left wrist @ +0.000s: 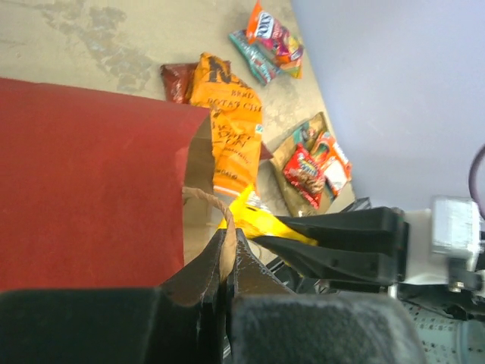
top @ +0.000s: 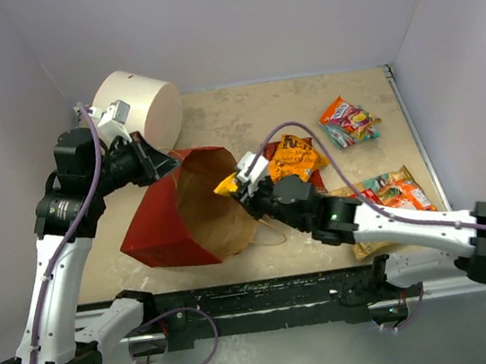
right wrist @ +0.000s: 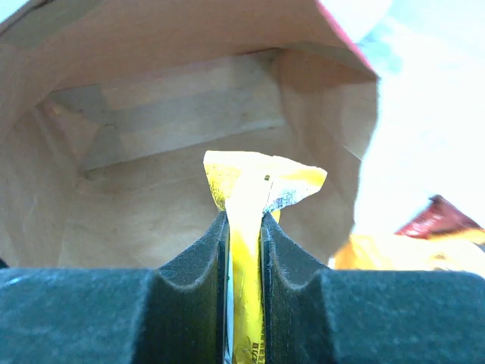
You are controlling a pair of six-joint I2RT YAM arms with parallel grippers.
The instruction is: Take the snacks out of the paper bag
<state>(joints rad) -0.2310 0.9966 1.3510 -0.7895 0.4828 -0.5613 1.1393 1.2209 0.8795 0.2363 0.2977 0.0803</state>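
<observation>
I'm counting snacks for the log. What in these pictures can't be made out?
- Print on the yellow packet: right wrist view, the right gripper covers most of it.
- Lower inside of the paper bag: same view, behind that gripper.
- The dark red packet: left wrist view, mostly under the orange packet.

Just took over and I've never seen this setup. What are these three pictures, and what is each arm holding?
Two robot arms stand at a table. The wide picture looks down from above; the other two come from wrist cameras. The left arm has its jaws shut on the handle of the red paper bag, lying on its side. The right arm has its jaws shut on a yellow packet at the bag's mouth. On the table lie an orange packet, other packets to its right, and a white drum.
</observation>
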